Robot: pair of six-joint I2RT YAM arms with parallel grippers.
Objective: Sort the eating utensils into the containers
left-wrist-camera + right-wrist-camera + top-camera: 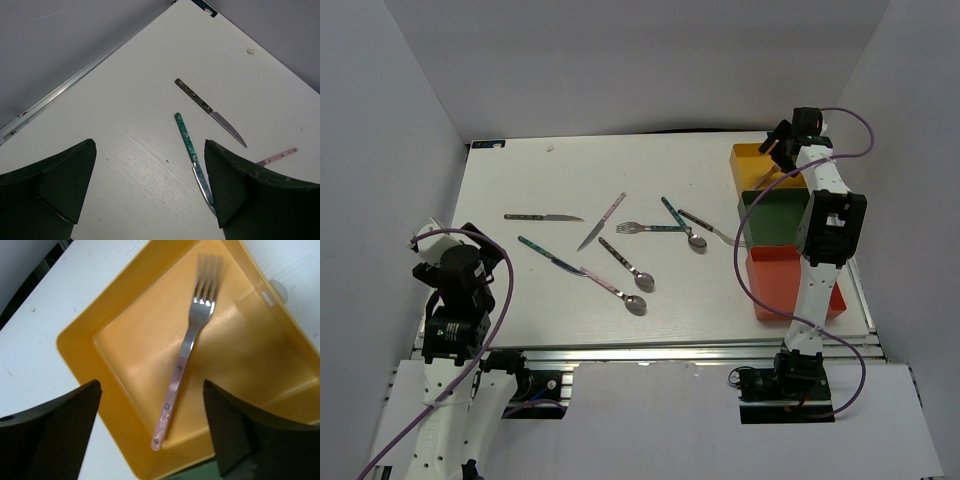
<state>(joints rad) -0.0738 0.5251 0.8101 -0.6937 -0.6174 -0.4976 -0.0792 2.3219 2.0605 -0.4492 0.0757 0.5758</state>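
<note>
Desk (550, 180): white board with a faint wood grain, filling the middle of the top view; a small black label (485, 145) sits at its upper left corner and a pale speck (550, 148) lies near the far edge
Room: plain grey-white walls (620, 60) close the desk in at the left, back and right
Near edge: a silver metal rail (650, 350) runs along the bottom of the desk, between the 2 arm bases
Left arm (455, 290): folded at the lower left of the top view; left jaws wide apart with nothing between them, above bare desk
Right arm (825, 230): stretched up the right side; right jaws wide apart, holding nothing, above the yellow bin (80, 347)
Bins: 3 in a column at the right edge, the yellow bin at the top, the dark green bin (770, 205) in the middle and the red-orange bin (780, 275) at the bottom, set close together and partly covered by the right arm
Pink-handled fork (187, 347): inside the yellow bin, tines toward the top of the right wrist view, handle end against the lower wall
Loose utensils: 8 scattered across the middle of the desk, outside every bin
Left group: dark-handled knife (542, 216) at the upper left, teal-handled knife (545, 255) below it, apart
Centre group: pink-handled knife (602, 221), dark-handled spoon (625, 263) and pink-handled spoon (615, 288)
Right group: teal-handled fork (650, 228) and teal-handled spoon (682, 224) close together, with 1 more slim utensil (715, 230) reaching toward the dark green bin
</note>
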